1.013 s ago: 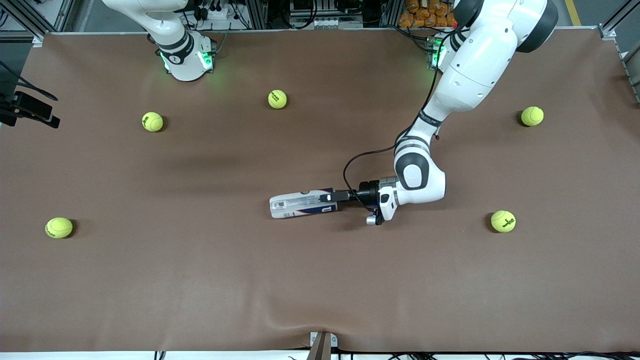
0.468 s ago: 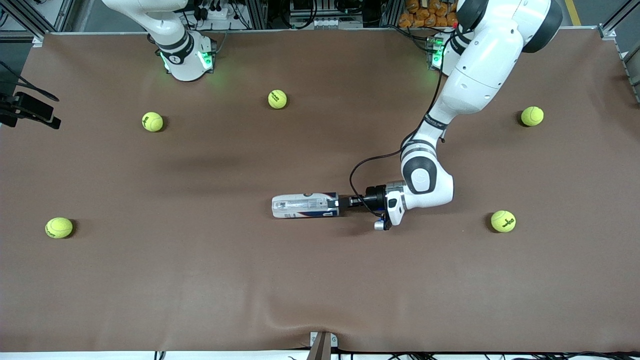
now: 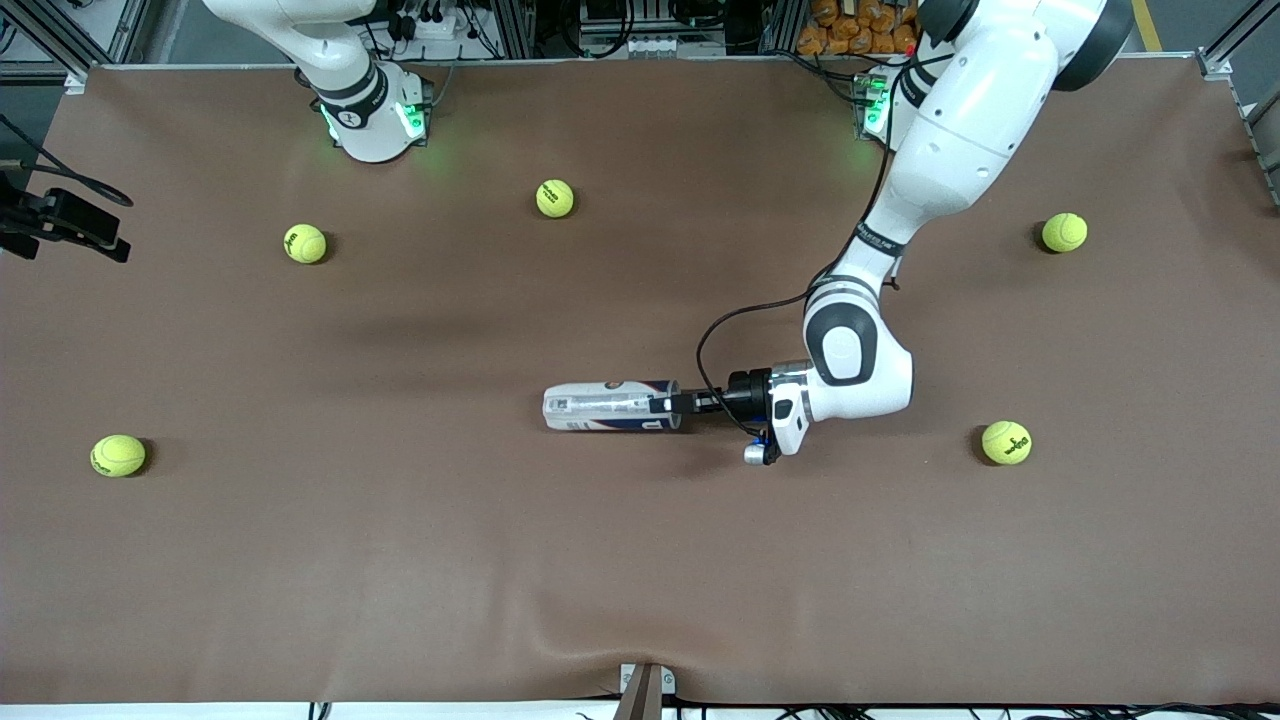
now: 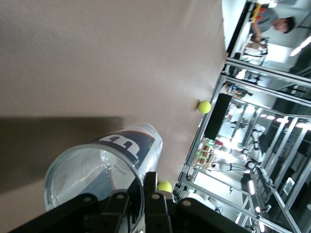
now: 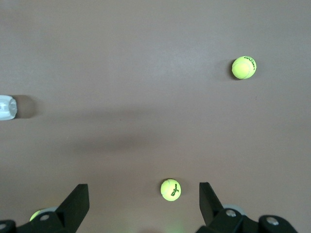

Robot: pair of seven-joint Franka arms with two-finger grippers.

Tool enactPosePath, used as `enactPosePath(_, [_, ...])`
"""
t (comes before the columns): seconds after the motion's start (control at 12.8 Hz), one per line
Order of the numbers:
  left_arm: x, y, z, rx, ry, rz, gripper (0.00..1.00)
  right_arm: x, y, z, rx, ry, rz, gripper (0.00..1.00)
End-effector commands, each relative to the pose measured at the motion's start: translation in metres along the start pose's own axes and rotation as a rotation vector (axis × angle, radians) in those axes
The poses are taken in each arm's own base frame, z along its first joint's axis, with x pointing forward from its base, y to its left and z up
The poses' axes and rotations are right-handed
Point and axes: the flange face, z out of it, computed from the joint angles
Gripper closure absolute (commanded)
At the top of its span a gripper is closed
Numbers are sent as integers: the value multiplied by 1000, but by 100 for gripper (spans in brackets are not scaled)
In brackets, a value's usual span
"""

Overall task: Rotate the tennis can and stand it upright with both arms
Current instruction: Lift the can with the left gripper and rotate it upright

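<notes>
The tennis can [image 3: 605,406] is held mid-table with its open end raised, lengthwise along the table, with a white and dark-blue label. My left gripper [image 3: 665,404] is shut on the rim of its open end, the end toward the left arm. In the left wrist view one finger is inside the clear can [image 4: 131,145] and one outside, with my left gripper [image 4: 144,182] pinching the wall. My right gripper [image 5: 143,187] is open and empty, high over the table near the right arm's base. It is at the left edge of the front view. The can's other end shows at the edge of the right wrist view [image 5: 6,108].
Several yellow-green tennis balls lie scattered on the brown mat: one [image 3: 1006,442] near the left arm's elbow, one [image 3: 1064,232] farther back, one [image 3: 555,198] and one [image 3: 305,243] near the right arm's base, one [image 3: 118,455] at the right arm's end.
My left arm has drawn back a little toward its own end with the can. The can has turned from slightly slanted to straight along the table.
</notes>
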Motion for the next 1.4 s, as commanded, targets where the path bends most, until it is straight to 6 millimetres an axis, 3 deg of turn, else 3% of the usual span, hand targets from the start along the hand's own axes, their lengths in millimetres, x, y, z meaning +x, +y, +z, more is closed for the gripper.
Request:
enactPosePath(0.0, [-13,39,-18,101,-8,-12,100,0,0,0,-16,6,16,0])
enactPosePath(0.39, [-35,96,-37,315,10,-15,100,0,0,0,-8,9,17,0])
enactPosePath(0.62, [-59,147,-53,558,107,35,100,3,9,-3,46,37,41,0])
enactPosePath(0.86, [-104,200,-24,793,150,69,100,2,10,-4,52,43,45,0])
enactPosePath(0.94, [-120,210,-11,900,190,82,100,2,9,-4,53,36,43,0])
enactPosePath(1.09, [-154,219,19,1018,247,57,100,0,8,-6,53,37,43,0])
enactPosePath(1.32, [-184,219,56,1104,306,48,100,-1,9,-7,55,40,49,0])
